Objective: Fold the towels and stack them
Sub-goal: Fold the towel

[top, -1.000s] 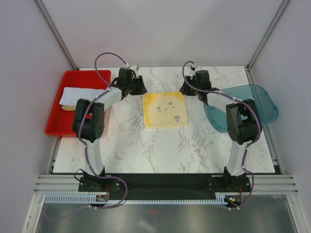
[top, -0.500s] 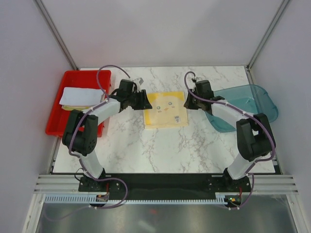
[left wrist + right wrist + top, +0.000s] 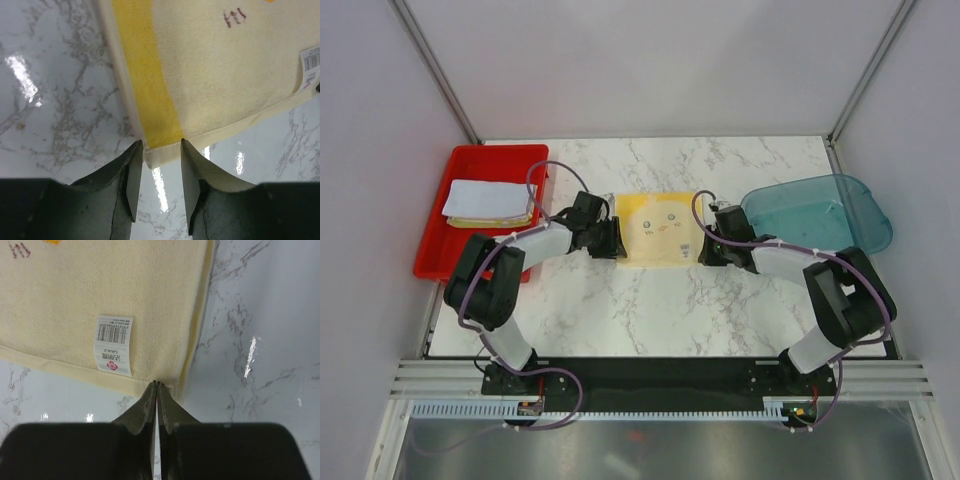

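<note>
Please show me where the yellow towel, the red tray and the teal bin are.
yellow towel (image 3: 658, 228), top view, middle of the cloth.
red tray (image 3: 438, 250), top view, bare floor near its front.
teal bin (image 3: 820, 212), top view, its bare floor.

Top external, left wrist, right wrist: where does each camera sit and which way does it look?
Top external: above and behind the bases, looking down on the marble table; both arms show.
Left wrist: on the left arm, looking down past its open left pincer at a near corner of the yellow towel.
Right wrist: on the right arm, looking down; its right pincer is shut at the towel's other near corner.
Shared: both wrist views show the towel's barcode label.
</note>
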Robot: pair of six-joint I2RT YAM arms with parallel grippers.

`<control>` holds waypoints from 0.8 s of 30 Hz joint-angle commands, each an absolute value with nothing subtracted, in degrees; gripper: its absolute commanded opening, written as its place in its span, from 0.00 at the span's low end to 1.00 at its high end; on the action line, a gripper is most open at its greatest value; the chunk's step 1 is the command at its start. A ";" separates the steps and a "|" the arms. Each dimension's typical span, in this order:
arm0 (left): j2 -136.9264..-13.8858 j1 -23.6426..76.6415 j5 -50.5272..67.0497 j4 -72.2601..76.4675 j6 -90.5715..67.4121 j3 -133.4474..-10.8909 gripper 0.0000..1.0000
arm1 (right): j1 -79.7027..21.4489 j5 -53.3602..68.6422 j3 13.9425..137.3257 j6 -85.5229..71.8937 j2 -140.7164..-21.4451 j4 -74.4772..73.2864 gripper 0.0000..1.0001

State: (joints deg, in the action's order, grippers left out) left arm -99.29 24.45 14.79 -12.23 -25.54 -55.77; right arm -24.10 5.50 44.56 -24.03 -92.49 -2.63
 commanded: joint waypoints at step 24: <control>-120.93 20.04 28.39 -14.41 -21.27 -93.33 0.48 | -21.63 -4.83 73.82 -21.36 -108.44 -5.98 0.04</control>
